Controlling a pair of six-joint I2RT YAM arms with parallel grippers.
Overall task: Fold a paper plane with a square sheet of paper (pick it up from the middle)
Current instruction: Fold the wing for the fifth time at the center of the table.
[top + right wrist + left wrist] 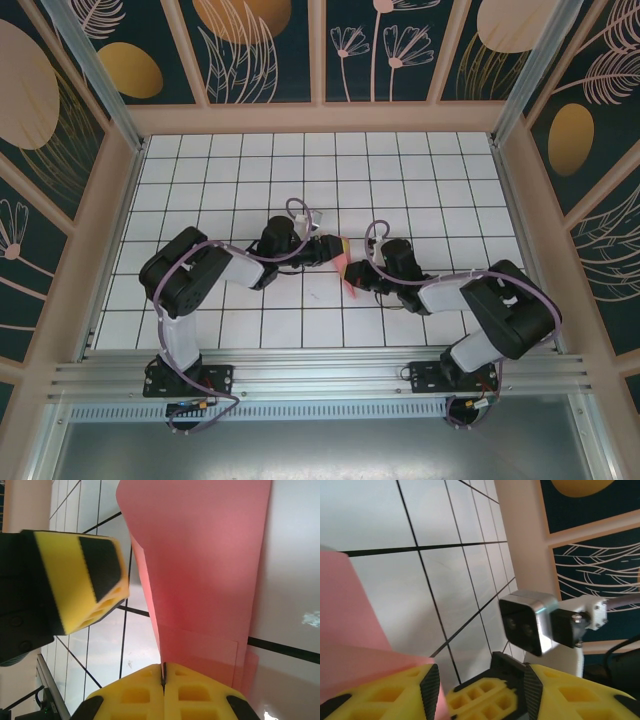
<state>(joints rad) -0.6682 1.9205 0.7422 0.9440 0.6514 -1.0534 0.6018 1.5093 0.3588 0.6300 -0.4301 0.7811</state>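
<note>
With the right pincer (pixel 164 675) pinching the pink paper (pixel 200 555) at mid-frame above the worktop (pixel 200 170), the spread left pincer (pixel 481 682) should probably close squarely beside it, without tugging or skewing the crease.

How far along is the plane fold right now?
Done: the paper already shows overlapped folded layers near the grip. In hand: the right gripper is shut on it; the left gripper stands open alongside. Left: already a narrow dart shape, though more folds probably remain.

readable text: none | labels, brands: none | numbers, signs: none
</note>
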